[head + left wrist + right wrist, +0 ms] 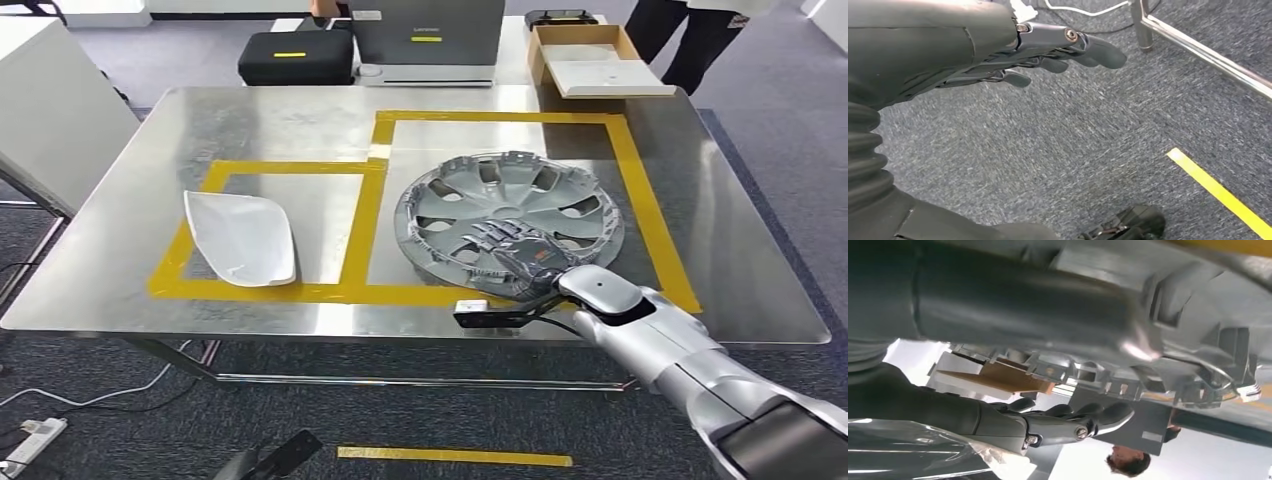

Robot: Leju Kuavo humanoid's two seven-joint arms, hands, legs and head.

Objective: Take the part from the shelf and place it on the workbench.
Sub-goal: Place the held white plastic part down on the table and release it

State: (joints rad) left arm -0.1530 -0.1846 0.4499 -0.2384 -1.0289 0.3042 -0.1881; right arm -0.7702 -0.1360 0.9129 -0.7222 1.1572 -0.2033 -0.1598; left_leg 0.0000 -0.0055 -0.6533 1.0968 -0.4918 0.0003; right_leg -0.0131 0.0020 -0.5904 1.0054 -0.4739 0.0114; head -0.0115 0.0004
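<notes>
The part, a grey hubcap (520, 195), lies on the steel workbench (300, 130) inside the larger yellow-taped rectangle. My right hand (515, 248) grips the hubcap's near rim, its fingers spread flat over the top face. In the right wrist view the ribbed rim of the hubcap (1198, 350) sits between the thick thumb (1023, 305) and the dark fingers (1088, 420). My left hand (1048, 50) hangs beside my body above the carpet, fingers stretched out and holding nothing.
A white curved panel (240, 237) lies in the smaller taped rectangle to the left. Behind the bench stand a black case (295, 57), a grey laptop (427, 40), an open cardboard box (590, 60) and a person (690, 35). Yellow tape (455, 456) marks the floor.
</notes>
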